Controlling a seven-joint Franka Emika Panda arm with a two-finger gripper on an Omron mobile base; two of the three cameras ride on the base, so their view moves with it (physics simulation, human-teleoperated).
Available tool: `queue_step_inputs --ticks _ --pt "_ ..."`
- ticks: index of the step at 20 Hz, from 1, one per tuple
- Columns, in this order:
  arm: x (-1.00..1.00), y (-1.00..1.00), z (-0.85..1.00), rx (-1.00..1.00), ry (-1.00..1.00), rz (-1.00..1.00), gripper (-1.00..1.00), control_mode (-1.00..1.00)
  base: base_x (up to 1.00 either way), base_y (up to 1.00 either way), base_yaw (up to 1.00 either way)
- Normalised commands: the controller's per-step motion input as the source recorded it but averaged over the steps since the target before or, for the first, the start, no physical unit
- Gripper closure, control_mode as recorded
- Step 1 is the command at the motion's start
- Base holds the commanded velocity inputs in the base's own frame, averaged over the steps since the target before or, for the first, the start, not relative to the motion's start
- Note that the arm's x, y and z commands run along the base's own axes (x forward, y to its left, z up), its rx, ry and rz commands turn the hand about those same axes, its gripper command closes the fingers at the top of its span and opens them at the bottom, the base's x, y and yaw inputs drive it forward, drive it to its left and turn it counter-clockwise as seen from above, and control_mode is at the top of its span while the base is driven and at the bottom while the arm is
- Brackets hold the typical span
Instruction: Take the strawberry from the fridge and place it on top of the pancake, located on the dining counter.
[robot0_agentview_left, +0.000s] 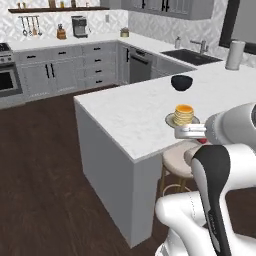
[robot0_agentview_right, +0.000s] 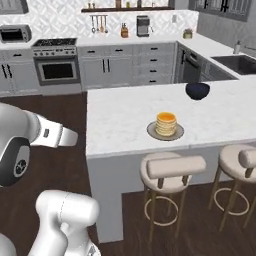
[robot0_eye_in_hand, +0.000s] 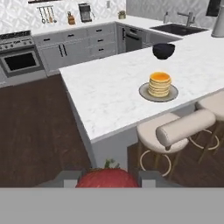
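Between the two small dark finger tips at the bottom of the hand view you hold the tiny red roundish strawberry (robot0_eye_in_hand: 108, 178), so the gripper (robot0_eye_in_hand: 108, 180) is clamped on the berry at roughly half spread. Its green leafy cap sticks up toward the top of that view, facing the counter ahead; you see too little of the berry to name a long axis with confidence.

You are in the carry step: fruit in hand and the large white marble-topped dining counter (robot0_eye_in_hand: 105, 94) lying ahead. On it, near the edge with the stools, stands the small stack of golden-orange round pancakes (robot0_eye_in_hand: 159, 84) on its flat grey round plate (robot0_eye_in_hand: 145, 92), with a black bowl (robot0_eye_in_hand: 163, 50) farther back and well apart.

From the left base camera the hand sits just beside the plate's near rim, though depth is hard to judge there.

Next, you probably need to bring the hand over the stack's top face, centre the berry, lower until it is just above the top pancake, then let go. A cushioned round stool (robot0_eye_in_hand: 159, 133) stands below the counter edge, so keep the approach high.
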Motion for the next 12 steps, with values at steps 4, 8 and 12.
queue_step_inputs --ticks 4,8,12 --pt "0.00 0.00 0.00 0.00 0.00 0.00 1.00 1.00 0.00 -0.95 0.54" --pt "0.00 0.00 0.00 0.00 0.00 0.00 1.00 1.00 0.00 -0.95 0.54" --pt "0.00 0.00 0.00 0.00 0.00 0.00 1.00 1.00 0.08 -0.93 0.51"
